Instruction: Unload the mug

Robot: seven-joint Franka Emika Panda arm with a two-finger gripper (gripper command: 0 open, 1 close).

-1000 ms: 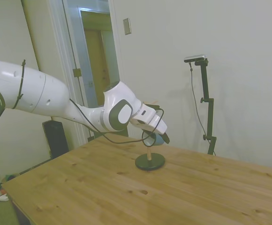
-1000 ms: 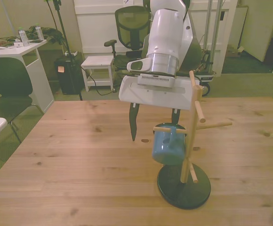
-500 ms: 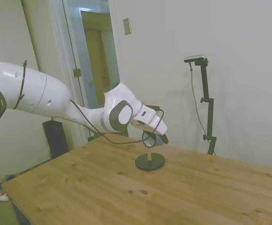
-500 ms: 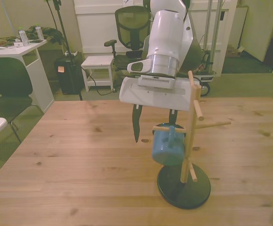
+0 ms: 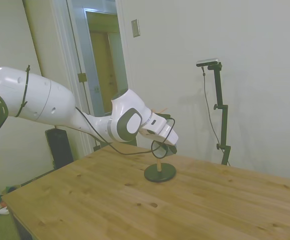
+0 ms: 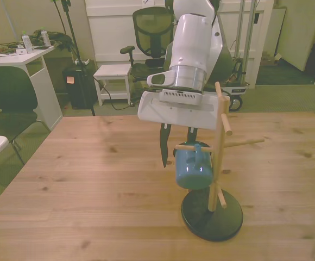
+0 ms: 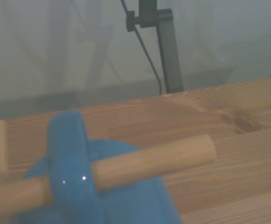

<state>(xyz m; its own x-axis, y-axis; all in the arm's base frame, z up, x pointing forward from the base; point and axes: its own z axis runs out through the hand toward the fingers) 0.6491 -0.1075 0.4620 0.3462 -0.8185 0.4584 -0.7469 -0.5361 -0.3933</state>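
The gripper point(image 6: 178, 147), fingers spread and empty, straddles the mug point(image 6: 193, 167) hanging by its handle on a peg of the stand point(image 6: 212, 213) near the tabletop's point(image 6: 81, 190) middle; approach step, next likely closing on it.

Close up and soft in focus, the blue mug point(image 7: 103, 196) hangs by its handle point(image 7: 67, 158) on a wooden peg point(image 7: 154, 158) that passes through the loop. Behind them lies the wooden bench point(image 7: 229, 140), with a pale wall beyond.
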